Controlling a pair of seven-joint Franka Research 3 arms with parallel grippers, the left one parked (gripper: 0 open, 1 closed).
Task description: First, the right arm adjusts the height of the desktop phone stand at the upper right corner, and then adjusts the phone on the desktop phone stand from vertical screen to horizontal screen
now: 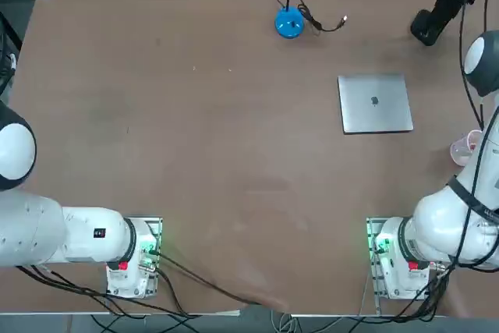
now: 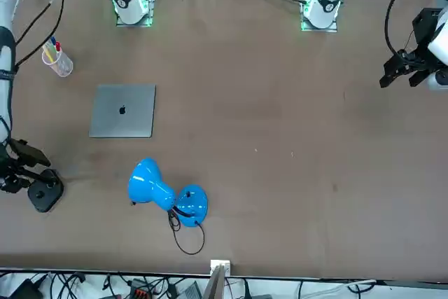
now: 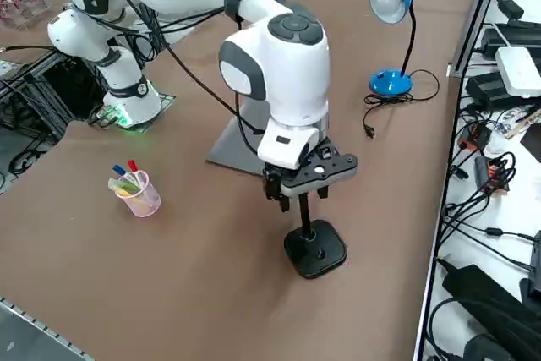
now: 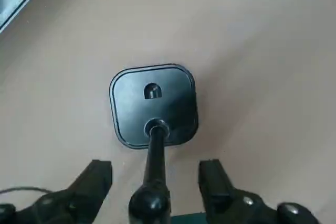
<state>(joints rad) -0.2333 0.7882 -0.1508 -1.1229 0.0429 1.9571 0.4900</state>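
Presently the right gripper [image 4: 155, 187] stands directly over the desktop phone stand [image 4: 153, 106], fingers [image 4: 97, 179] spread wide either side of its thin pole without touching it, holding nothing. That stand sits near the table's [image 3: 211, 293] far right corner, beyond the grey laptop [image 1: 375, 104].

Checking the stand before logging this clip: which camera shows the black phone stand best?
The right wrist view: the phone stand fills the frame, square base and pole clear, between the open right gripper fingers. The side view shows its base and pole but the gripper hides the top. In the top and front views it sits at the edge, partly hidden.
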